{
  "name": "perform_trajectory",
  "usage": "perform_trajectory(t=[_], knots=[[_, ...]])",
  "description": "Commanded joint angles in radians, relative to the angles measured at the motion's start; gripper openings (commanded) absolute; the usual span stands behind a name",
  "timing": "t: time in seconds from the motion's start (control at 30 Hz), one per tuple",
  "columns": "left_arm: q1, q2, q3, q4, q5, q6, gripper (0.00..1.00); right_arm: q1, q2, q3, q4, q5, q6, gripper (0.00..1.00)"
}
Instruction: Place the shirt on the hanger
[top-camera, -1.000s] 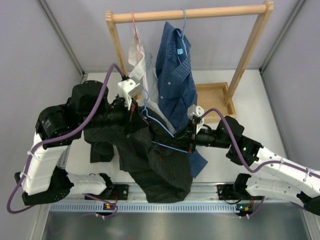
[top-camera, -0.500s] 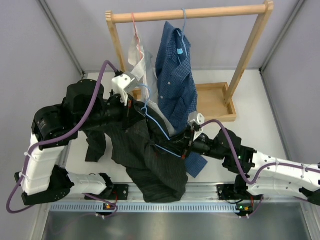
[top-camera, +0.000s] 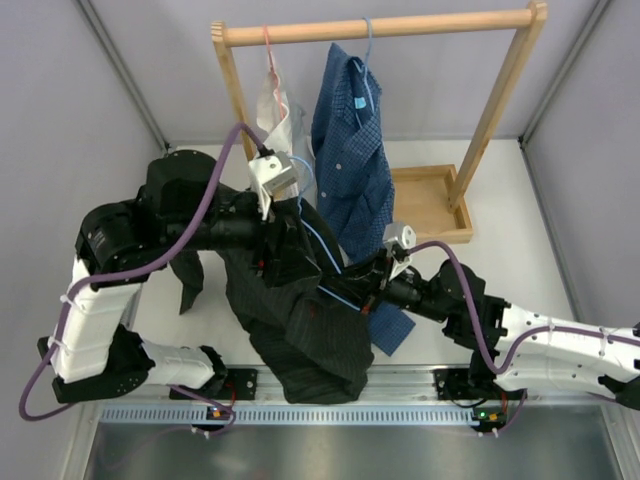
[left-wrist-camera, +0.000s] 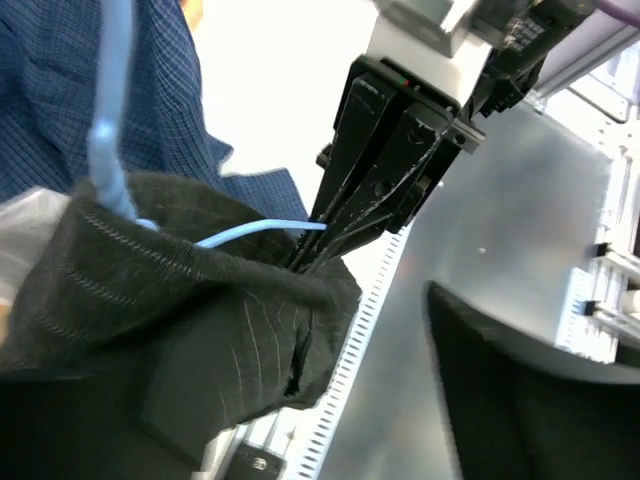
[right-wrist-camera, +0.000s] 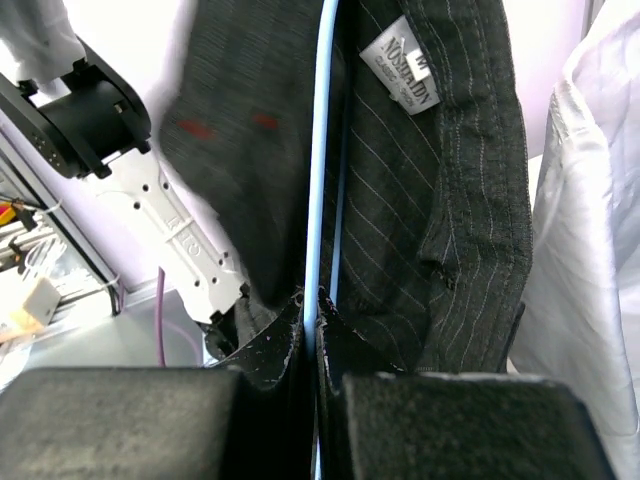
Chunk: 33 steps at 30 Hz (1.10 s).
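Left fingers (left-wrist-camera: 520, 400) stand apart with nothing clamped, and a fold of the shirt (top-camera: 310, 340) is draped over one of them. Right fingers (right-wrist-camera: 280, 350) are closed tight on the thin wire of the light-blue hanger (right-wrist-camera: 322, 150). The shirt hangs in mid-air between the two arms over the near half of the surface (top-camera: 440, 160), its tail trailing toward the near edge. Its collar end is raised just near of the blue checked shirt (top-camera: 350, 150). The hanger wire runs inside the neck opening, past the white neck label (right-wrist-camera: 400, 62). Whether both shoulders are seated I cannot tell. Risks: with only one pinch on a slim wire, the shirt's weight may twist the hanger in the grip. The unsupported collar could then slide off the hanger arm. The fabric might also catch on the checked shirt beside it.
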Motion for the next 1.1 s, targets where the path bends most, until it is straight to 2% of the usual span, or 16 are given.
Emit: perform_trajectory(t=[0.0,0.03,0.13,0.17,0.27,0.37,0.5,0.67,0.77,0.8,0.93,0.97,1.0,1.07], knots=[[-0.001,-0.031,0.082,0.07,-0.034,0.0,0.87,0.019,-0.026,-0.025,0.2,0.019,-0.009,0.0],[-0.001,-0.043,0.085,0.091,-0.103,0.011,0.97,0.018,-0.04,-0.037,0.217,0.023,-0.006,0.0],[-0.001,-0.123,0.053,0.181,-0.238,0.06,0.98,0.018,-0.066,-0.075,0.262,0.025,0.003,0.0],[-0.001,-0.166,0.012,0.208,-0.331,0.077,0.98,0.019,-0.069,-0.086,0.268,0.025,0.005,0.0],[-0.001,-0.209,-0.063,0.312,-0.476,0.167,0.98,0.018,-0.087,-0.095,0.272,0.02,0.006,0.0],[-0.001,-0.224,-0.163,0.395,-0.466,0.292,0.98,0.018,-0.112,-0.115,0.266,0.013,0.017,0.0],[-0.001,-0.201,-0.226,0.432,-0.239,0.395,0.98,0.018,-0.16,-0.146,0.24,-0.012,0.02,0.0],[-0.001,-0.129,-0.174,0.391,-0.014,0.418,0.95,0.018,-0.221,-0.147,0.156,-0.102,0.015,0.0],[0.001,-0.115,-0.178,0.368,0.123,0.421,0.88,0.018,-0.259,-0.149,0.115,-0.159,0.0,0.0],[0.001,-0.114,-0.182,0.368,0.134,0.418,0.74,0.018,-0.267,-0.147,0.089,-0.186,-0.005,0.0],[0.001,-0.125,-0.188,0.369,0.171,0.396,0.6,0.018,-0.314,-0.147,0.047,-0.248,-0.026,0.0],[0.001,-0.129,-0.188,0.368,0.21,0.392,0.52,0.018,-0.321,-0.149,0.041,-0.259,-0.029,0.0],[0.001,-0.137,-0.189,0.369,0.237,0.384,0.35,0.018,-0.325,-0.149,0.032,-0.274,-0.032,0.0],[0.001,-0.147,-0.195,0.371,0.325,0.373,0.46,0.018,-0.338,-0.146,0.003,-0.283,-0.043,0.0]])
